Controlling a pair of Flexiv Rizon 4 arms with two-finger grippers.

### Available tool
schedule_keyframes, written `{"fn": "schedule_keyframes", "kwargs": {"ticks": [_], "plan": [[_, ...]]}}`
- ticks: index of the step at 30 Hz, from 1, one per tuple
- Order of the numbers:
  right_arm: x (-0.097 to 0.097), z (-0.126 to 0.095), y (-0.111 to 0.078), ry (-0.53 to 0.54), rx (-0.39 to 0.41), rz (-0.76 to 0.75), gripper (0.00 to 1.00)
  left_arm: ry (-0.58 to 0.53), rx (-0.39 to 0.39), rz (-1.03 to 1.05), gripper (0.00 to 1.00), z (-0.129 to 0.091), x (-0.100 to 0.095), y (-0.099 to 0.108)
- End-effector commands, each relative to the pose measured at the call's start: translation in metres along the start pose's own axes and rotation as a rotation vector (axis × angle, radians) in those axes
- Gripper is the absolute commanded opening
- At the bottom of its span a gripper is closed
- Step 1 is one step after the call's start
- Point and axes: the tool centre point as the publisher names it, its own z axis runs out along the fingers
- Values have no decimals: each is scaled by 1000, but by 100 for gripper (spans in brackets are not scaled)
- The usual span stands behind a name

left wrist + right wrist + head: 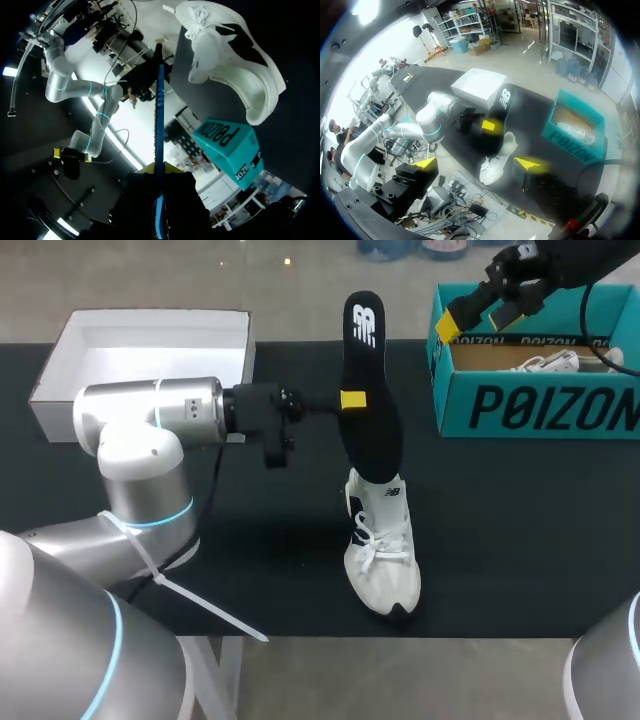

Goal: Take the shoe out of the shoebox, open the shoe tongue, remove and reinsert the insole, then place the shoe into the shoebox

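Note:
A white shoe [381,555] lies on the black table, toe toward the front edge. A black insole [368,390] stands upright over it, its lower end clear above the shoe. My left gripper [352,400] is shut on the insole's middle. In the left wrist view the insole [159,115] shows edge-on between the fingers of the left gripper [160,169], with the shoe [225,55] ahead. My right gripper [480,310] hangs open and holds nothing, high over the teal shoebox [540,405]. Its wrist view looks down on the shoe [497,160], the insole [497,115] and the shoebox [572,137].
A white box lid [150,350] lies at the back left of the table. A second white shoe [545,363] rests inside the teal shoebox. My left arm's elbow [145,435] sits over the table's left part.

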Motion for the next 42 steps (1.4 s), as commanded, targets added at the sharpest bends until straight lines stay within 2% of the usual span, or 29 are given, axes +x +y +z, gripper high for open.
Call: {"fn": "schedule_keyframes", "kwargs": {"ticks": [1,5,13,23,36,42], "plan": [[-40,24,-18,379,-103,22,100,3,-3,2,0,2,0,-1],[-53,41,-30,520,-186,56,100,3,-3,2,0,2,0,-1],[-53,69,-39,613,-270,101,100,3,-3,2,0,2,0,-1],[-50,101,-32,620,-260,99,100,3,-3,2,0,2,0,-1],[-87,131,-5,615,-252,79,100,3,-3,2,0,2,0,-1],[-91,152,5,644,-234,62,100,3,-3,2,0,2,0,-1]]}}
